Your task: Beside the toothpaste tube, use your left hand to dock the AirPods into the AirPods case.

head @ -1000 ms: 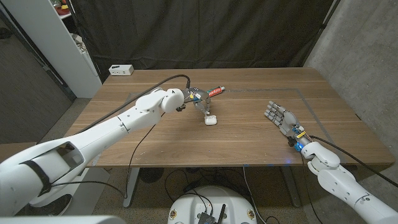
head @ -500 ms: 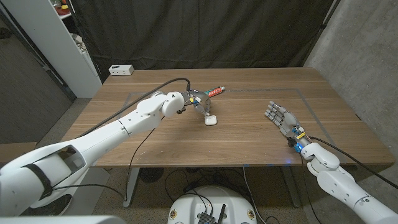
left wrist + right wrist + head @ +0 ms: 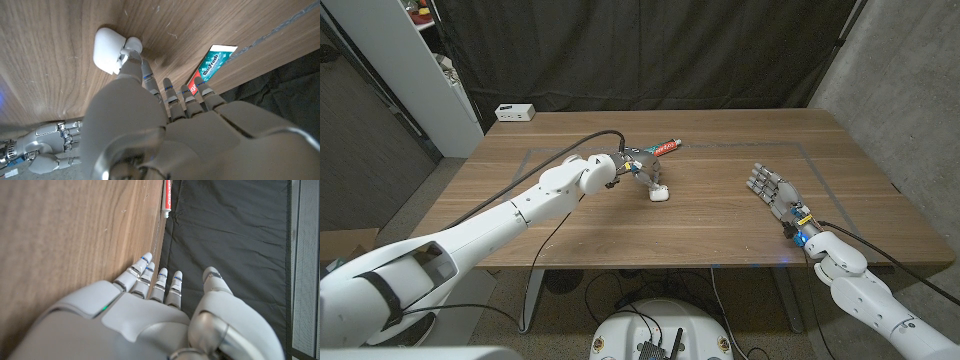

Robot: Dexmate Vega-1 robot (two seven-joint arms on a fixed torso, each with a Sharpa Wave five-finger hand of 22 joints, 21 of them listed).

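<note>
The AirPods case (image 3: 658, 194), a small white rounded shell, sits on the wooden table (image 3: 720, 215) just in front of the toothpaste tube (image 3: 665, 147), on the robot's side of it and near the middle of the tabletop. The robot's left hand (image 3: 642, 167) reaches in between the tube and the case, its fingers pointing down toward the case. In the left wrist view, one fingertip (image 3: 133, 46) touches the case (image 3: 107, 50) at its edge while the other fingers stretch out past it toward the tube (image 3: 210, 65), whose red and teal print shows beyond them. The hand grips nothing: its fingers are spread and only the one tip meets the case. Whether the case's lid is up or down cannot be told, and no separate earbuds can be made out.

Well apart from the case, toward the table's right side, the robot's right hand (image 3: 772, 190) stands with its fingers straight and apart, holding nothing. The right wrist view shows that hand (image 3: 150, 315) along the table surface, with the tube (image 3: 168, 197) far off at the table's edge against a black curtain (image 3: 650, 50).

Beyond the tube, at the table's far left corner, lies a small white box (image 3: 514, 112).
</note>
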